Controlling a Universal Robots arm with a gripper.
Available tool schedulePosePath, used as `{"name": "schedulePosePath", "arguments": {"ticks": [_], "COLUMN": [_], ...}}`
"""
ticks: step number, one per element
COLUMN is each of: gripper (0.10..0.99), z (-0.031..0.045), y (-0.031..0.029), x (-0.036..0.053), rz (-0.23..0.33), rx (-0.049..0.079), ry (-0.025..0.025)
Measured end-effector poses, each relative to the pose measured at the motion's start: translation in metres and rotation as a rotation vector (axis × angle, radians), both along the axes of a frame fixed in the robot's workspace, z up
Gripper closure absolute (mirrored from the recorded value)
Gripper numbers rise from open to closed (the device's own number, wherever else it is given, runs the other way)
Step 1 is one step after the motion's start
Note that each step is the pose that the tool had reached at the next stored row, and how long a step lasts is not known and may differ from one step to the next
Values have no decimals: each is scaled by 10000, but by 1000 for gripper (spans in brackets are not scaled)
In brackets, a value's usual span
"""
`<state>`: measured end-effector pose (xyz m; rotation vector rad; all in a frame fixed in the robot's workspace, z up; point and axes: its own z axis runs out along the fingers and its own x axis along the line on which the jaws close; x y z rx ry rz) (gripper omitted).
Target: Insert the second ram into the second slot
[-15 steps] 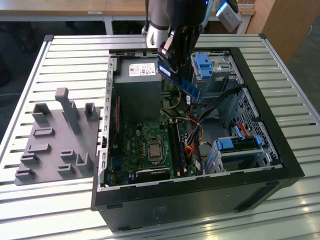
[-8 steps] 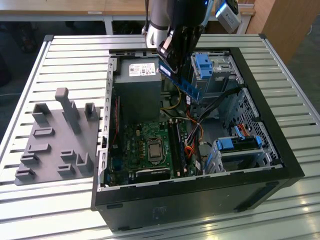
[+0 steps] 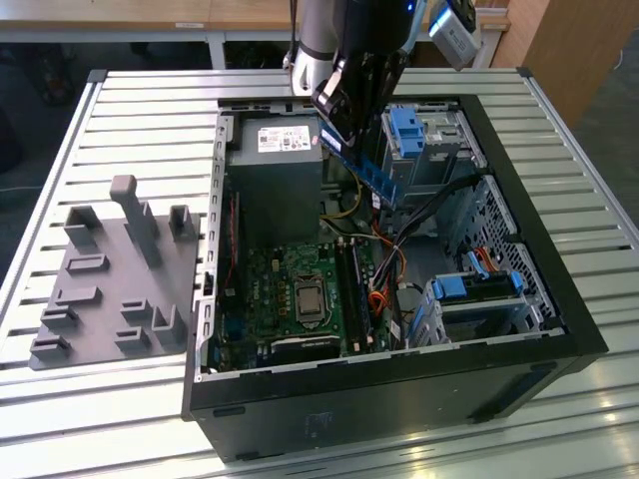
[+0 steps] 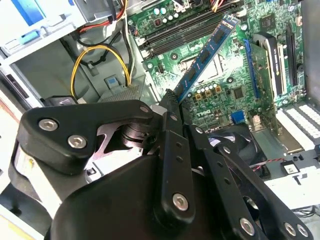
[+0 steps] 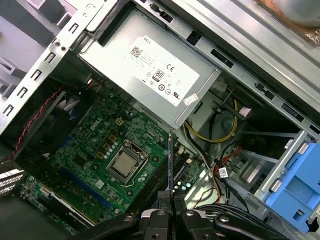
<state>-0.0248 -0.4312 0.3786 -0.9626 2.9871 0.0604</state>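
Gripper (image 3: 344, 125) clenched on second ram (image 3: 367, 172) at one end; arm (image 3: 319, 40) hung over open computer case (image 3: 399, 394), stick tilted above motherboard (image 3: 280, 289).

Bright, even light: glare on the slatted table (image 3: 584, 439), soft shadow inside the case (image 3: 399, 389)

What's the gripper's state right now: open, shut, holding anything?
Gripper: shut on the second ram, holding it by one end in the air over the motherboard, not yet seated in a slot.
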Motion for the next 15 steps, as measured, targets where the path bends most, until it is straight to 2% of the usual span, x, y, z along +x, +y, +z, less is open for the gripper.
{"name": "schedulePosePath", "arguments": {"ticks": [15], "gripper": [949], "z": [-2], "y": [0], "x": [0], "rz": [-1041], "rx": [0], "ry": [0]}}
